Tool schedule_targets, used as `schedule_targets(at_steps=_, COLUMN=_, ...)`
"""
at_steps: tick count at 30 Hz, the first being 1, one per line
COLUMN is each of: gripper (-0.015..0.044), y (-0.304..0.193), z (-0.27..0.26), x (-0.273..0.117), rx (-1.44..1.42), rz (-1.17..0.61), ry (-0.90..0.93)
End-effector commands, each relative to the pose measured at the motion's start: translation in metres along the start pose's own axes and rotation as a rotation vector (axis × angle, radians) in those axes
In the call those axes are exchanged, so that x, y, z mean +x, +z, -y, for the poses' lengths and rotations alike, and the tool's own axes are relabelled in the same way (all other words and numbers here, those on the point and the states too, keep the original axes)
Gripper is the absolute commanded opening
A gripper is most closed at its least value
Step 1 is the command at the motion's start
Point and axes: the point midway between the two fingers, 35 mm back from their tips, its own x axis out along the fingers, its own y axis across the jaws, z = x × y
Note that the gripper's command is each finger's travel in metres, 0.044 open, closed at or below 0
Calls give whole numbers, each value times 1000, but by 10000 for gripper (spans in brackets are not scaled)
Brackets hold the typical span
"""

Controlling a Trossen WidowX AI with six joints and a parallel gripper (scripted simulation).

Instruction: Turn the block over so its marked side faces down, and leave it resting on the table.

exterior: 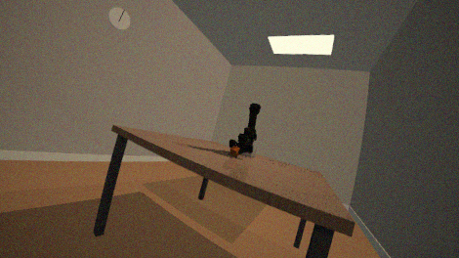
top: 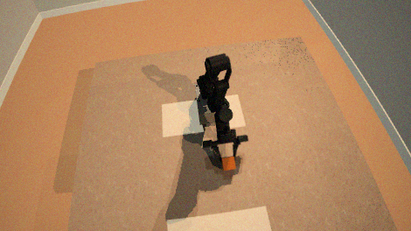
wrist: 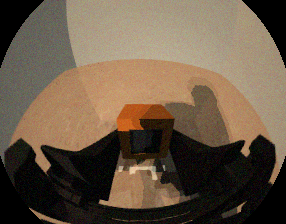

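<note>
The orange block [top: 228,164] [exterior: 234,151] [wrist: 136,112] is between the two black fingers of my gripper [top: 227,157] [wrist: 144,131], which is shut on it. In the wrist view, the block's face toward the gripper bears a dark square with an orange-brown border; its upper face is plain orange. The gripper reaches out at a shallow angle and the block sits low over the table [top: 127,171] [exterior: 278,181]. I cannot tell whether its underside touches the table. The underside and far side are hidden.
The black arm [top: 218,94] [exterior: 253,122] stands behind the block. Bright light patches [top: 177,118] [top: 223,220] and the arm's shadow [top: 185,184] fall on the table. The table's long edge [exterior: 195,167] shows in the exterior view.
</note>
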Motion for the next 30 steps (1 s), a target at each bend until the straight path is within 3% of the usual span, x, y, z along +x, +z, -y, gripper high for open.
schedule_targets(at_steps=1, gripper=53, y=1, z=1, x=0, rx=-3, rz=5, ry=-4)
schedule_targets(at_steps=16, gripper=440, y=1, z=1, x=0, rx=-3, rz=5, ry=-4)
schedule_targets(at_steps=30, gripper=440, y=1, z=1, x=0, rx=-3, rz=5, ry=-4)
